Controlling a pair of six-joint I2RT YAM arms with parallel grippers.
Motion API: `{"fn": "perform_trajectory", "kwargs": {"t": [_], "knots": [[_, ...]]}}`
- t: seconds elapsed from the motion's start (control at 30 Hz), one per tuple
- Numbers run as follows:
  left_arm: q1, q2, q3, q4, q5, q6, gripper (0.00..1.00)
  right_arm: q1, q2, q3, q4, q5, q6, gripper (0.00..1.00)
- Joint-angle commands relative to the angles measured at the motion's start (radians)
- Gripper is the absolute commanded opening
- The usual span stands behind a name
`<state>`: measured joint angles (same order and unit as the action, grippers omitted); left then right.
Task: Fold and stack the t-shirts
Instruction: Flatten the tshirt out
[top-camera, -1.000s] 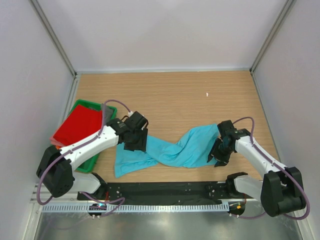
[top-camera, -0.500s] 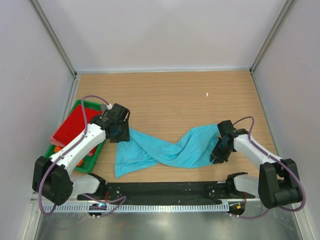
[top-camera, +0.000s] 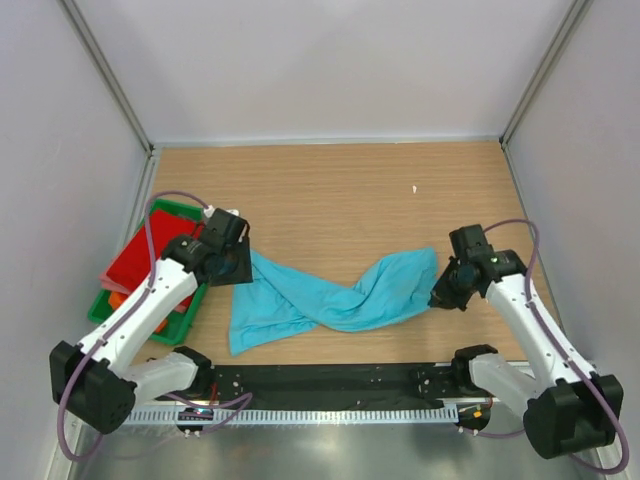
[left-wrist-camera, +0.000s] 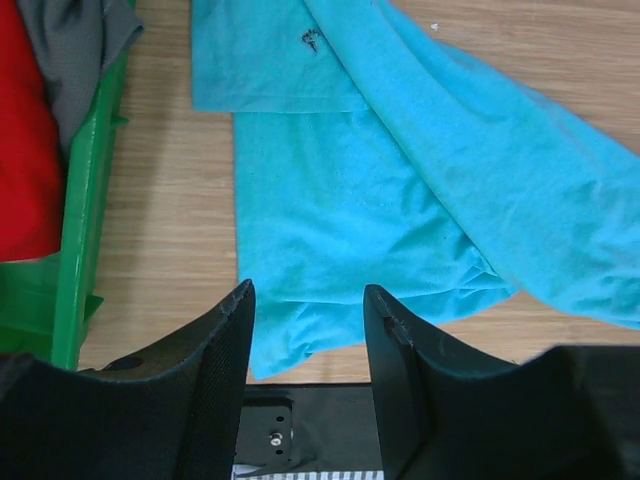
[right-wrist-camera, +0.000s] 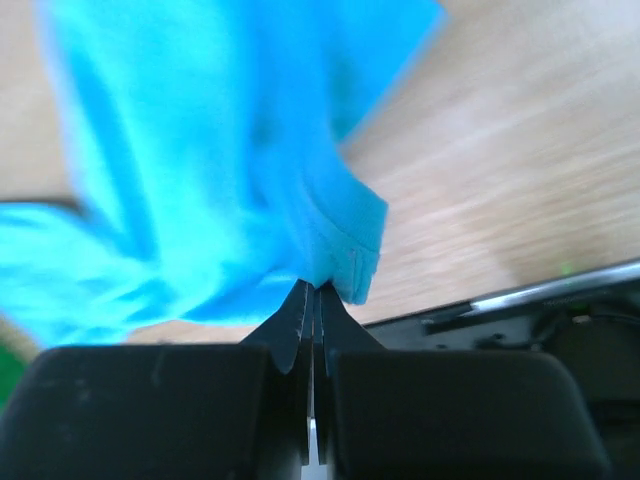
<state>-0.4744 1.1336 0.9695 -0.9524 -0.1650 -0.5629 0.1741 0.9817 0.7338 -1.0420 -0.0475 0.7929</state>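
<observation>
The turquoise-blue t-shirt (top-camera: 335, 292) lies twisted across the table between the arms. Its small dark mark (left-wrist-camera: 309, 39) shows in the left wrist view. My right gripper (top-camera: 443, 292) is shut on the shirt's right edge (right-wrist-camera: 345, 250) and holds that edge lifted. My left gripper (top-camera: 236, 266) is open and empty above the shirt's left end (left-wrist-camera: 340, 210). The red t-shirt (top-camera: 150, 248) lies in the green tray (top-camera: 178, 325). A bit of the orange t-shirt (top-camera: 117, 297) shows under the red one.
A grey cloth (left-wrist-camera: 80, 40) hangs over the green tray's edge (left-wrist-camera: 85, 200). The black base rail (top-camera: 330, 380) runs along the near table edge. A small white speck (top-camera: 414, 187) lies far back on the wood. Grey walls close in both sides.
My left gripper rose above the shirt's left end and drew back left toward the tray. My right gripper lifted the shirt's right edge.
</observation>
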Motion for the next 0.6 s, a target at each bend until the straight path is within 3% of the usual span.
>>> {"fn": "perform_trajectory", "kwargs": {"t": [0.0,0.13,0.17,0.23,0.3,0.37,0.4,0.47,0.5,0.57], "knots": [[0.007,-0.060,0.067,-0.046,-0.048,0.021,0.49,-0.019,0.041,0.226,-0.040,0.012,0.049,0.01],[0.007,-0.090,0.093,-0.045,-0.021,0.020,0.48,-0.117,0.357,0.468,0.215,-0.104,0.173,0.01],[0.007,-0.093,0.101,-0.045,-0.013,0.021,0.48,-0.133,0.490,0.595,0.247,-0.115,0.243,0.01],[0.007,-0.089,0.109,-0.048,0.005,0.021,0.48,-0.162,0.598,0.708,0.333,-0.147,0.305,0.01],[0.007,-0.087,0.103,-0.043,0.024,0.020,0.48,-0.214,0.742,0.850,0.391,-0.155,0.335,0.13],[0.005,-0.093,0.091,-0.033,0.036,0.008,0.48,-0.238,0.826,0.973,0.364,-0.112,0.304,0.25],[0.005,-0.106,0.074,-0.017,0.044,0.000,0.49,-0.242,0.863,0.986,0.379,-0.114,0.236,0.38],[0.005,-0.112,0.057,-0.011,0.058,-0.005,0.51,-0.237,0.882,1.022,0.340,-0.140,0.119,0.44],[0.005,-0.116,0.037,-0.003,0.061,-0.006,0.53,-0.222,0.868,1.030,0.230,-0.131,-0.003,0.46],[0.005,-0.118,0.009,0.007,0.079,-0.015,0.53,-0.185,0.791,0.916,0.186,-0.054,-0.117,0.47]]}}
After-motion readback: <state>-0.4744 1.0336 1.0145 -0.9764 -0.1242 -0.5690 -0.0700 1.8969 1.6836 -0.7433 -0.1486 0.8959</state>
